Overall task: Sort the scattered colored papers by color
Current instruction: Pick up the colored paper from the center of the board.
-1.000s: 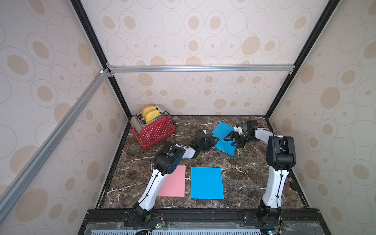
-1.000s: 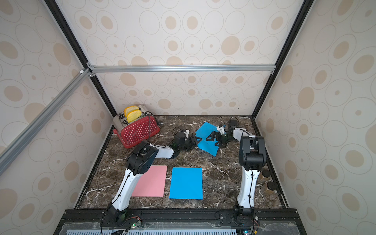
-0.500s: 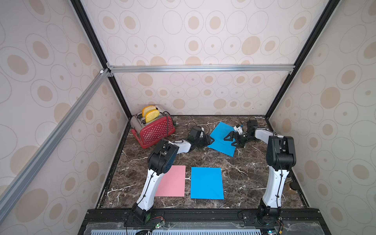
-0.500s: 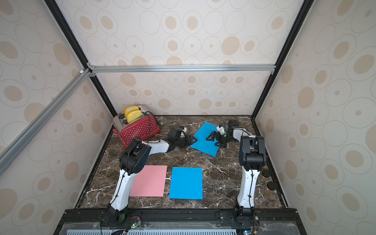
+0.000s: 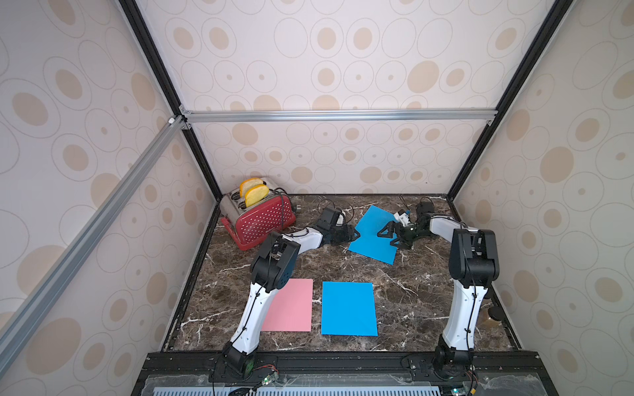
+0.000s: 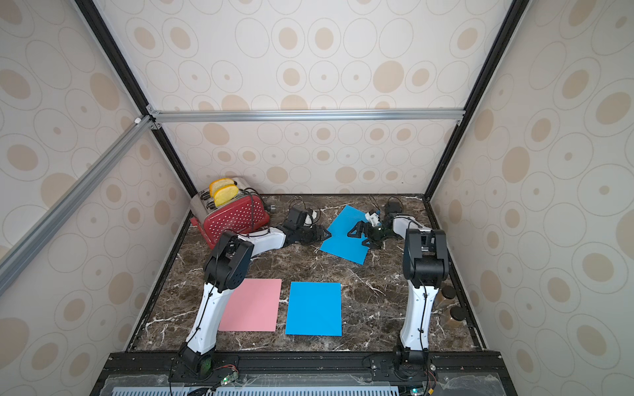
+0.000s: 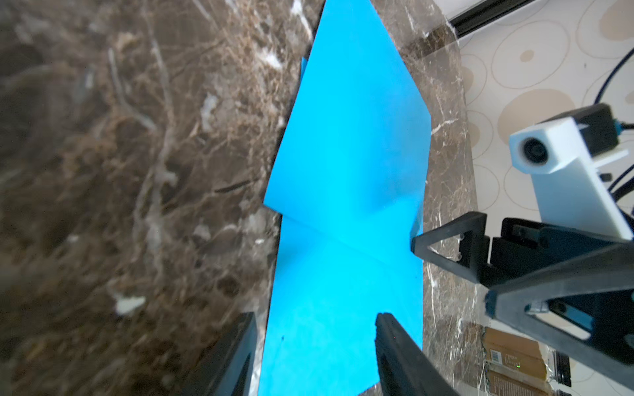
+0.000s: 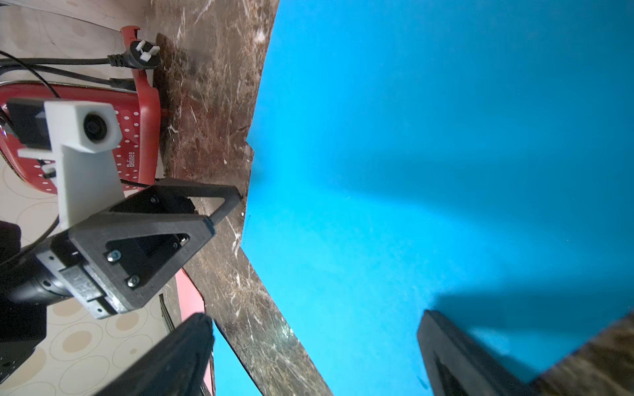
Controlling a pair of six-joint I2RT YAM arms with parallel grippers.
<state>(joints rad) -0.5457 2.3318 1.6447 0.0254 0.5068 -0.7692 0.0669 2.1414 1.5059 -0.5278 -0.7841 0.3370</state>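
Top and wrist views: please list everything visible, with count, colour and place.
far blue paper: one, sky blue, back of table between both grippers; stepped edge in left wrist view suggests two overlapping.
near blue paper: one, sky blue, front centre.
pink paper: one, pale pink, front, beside the near blue paper, partly behind the left arm.
toaster: one, red with white dots, back left corner.
toast slices: two, yellow, in the toaster slots.
small brown items: two, dark tops, table's right edge; kind unclear.
table: one, brown marble.
left gripper: one, black, open, at the far blue paper's left edge.
right gripper: one, black, open, over its right part.
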